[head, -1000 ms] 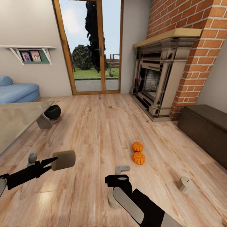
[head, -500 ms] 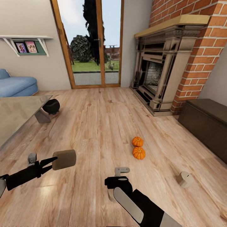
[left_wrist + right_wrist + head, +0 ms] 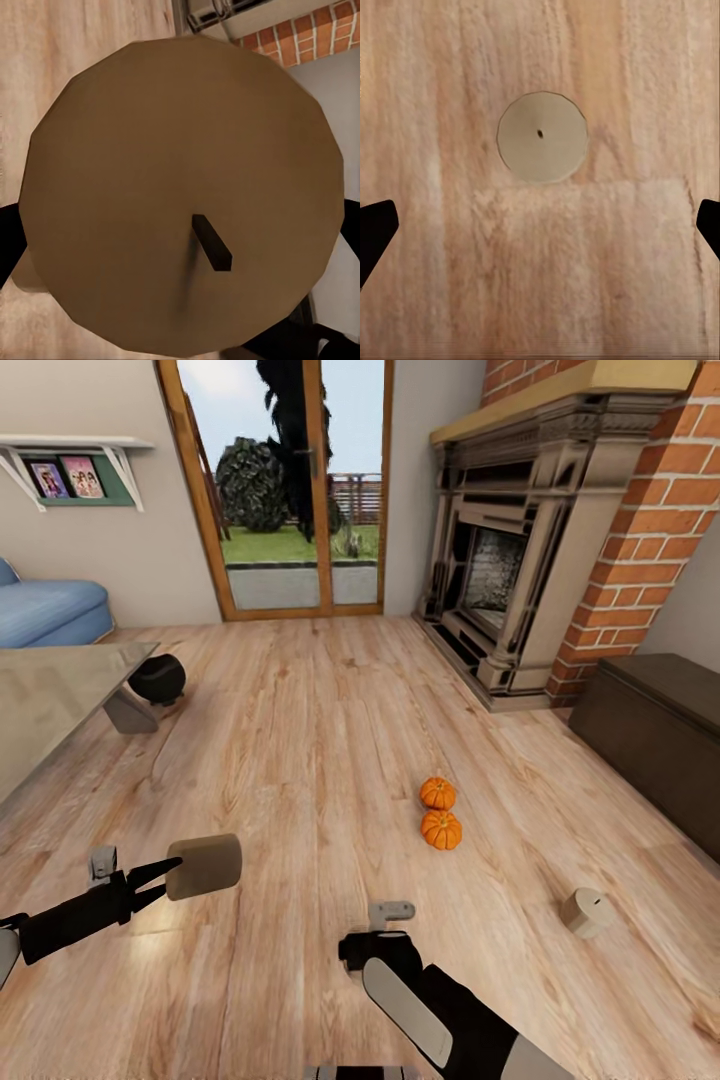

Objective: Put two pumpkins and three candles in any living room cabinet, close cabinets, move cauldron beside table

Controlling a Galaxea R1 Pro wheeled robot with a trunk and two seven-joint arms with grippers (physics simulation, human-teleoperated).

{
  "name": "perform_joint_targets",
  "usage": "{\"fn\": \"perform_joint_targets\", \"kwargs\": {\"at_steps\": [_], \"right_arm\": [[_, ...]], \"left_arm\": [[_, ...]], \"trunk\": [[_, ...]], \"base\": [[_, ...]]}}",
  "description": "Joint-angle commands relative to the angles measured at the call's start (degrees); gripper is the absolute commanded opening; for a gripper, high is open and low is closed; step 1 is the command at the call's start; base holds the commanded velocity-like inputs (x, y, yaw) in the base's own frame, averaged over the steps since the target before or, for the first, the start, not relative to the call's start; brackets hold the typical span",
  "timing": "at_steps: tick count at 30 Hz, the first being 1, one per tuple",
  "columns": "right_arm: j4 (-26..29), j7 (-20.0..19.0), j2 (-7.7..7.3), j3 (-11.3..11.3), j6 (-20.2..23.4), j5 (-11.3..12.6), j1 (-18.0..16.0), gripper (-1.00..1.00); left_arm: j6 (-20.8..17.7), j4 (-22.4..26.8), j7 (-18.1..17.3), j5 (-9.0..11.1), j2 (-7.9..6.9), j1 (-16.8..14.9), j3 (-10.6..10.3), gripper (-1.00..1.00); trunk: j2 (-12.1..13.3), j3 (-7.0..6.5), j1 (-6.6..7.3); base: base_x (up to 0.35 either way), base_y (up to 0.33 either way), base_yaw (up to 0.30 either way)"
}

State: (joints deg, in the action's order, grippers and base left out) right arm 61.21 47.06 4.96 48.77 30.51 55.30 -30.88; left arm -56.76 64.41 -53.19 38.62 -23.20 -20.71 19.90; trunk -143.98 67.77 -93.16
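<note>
Your left gripper (image 3: 160,875) is gripping a candle (image 3: 204,866). Your right gripper (image 3: 540,225) is hanging wide open, apparently over another candle (image 3: 541,137); the pumpkins (image 3: 439,813) and cabinet (image 3: 655,740) are lying ahead-right.

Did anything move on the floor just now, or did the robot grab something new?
Nothing on the floor moved. The robot's head camera shifted, so the whole room slid upward in the head view. The left gripper still holds its candle, and the right gripper stays open above a second candle. The pumpkins, third candle, cauldron and cabinet stayed put.
</note>
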Motion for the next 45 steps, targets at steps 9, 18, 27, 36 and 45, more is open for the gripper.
{"fn": "perform_joint_targets", "kwargs": {"at_steps": [9,18,27,36,45], "right_arm": [[-2.00,-2.13,0.14,0.10,0.08,0.07,-0.06,1.00],[-5.42,-4.51,0.14,0.09,-1.52,0.30,-0.06,1.00],[-6.95,-5.99,0.14,0.10,-1.94,0.31,-0.06,1.00],[-6.98,-6.02,0.05,-0.04,-1.90,0.33,-0.06,1.00],[-6.98,-6.31,-0.03,-0.16,-1.86,0.41,-0.06,1.00]], "left_arm": [[-0.19,0.01,-0.07,-0.05,0.00,-0.03,0.05,-1.00],[-0.19,0.01,-0.07,-0.10,0.06,-0.03,-0.01,-1.00],[-0.19,0.01,-0.07,-0.06,0.07,-0.03,-0.02,-1.00],[-0.19,0.01,-0.07,-0.13,0.00,-0.03,0.02,-1.00],[-0.19,-0.05,-0.07,-0.12,-0.10,-0.03,0.05,-1.00]], "trunk": [[-0.15,2.05,-0.22],[-0.27,4.04,-0.45],[-0.31,4.71,-0.53],[-0.31,4.71,-0.53],[-0.31,4.71,-0.53]], "base": [[0.000,0.000,0.000],[0.000,0.000,0.000],[0.000,0.000,0.000],[0.048,0.003,0.000],[0.032,0.147,0.000]]}}
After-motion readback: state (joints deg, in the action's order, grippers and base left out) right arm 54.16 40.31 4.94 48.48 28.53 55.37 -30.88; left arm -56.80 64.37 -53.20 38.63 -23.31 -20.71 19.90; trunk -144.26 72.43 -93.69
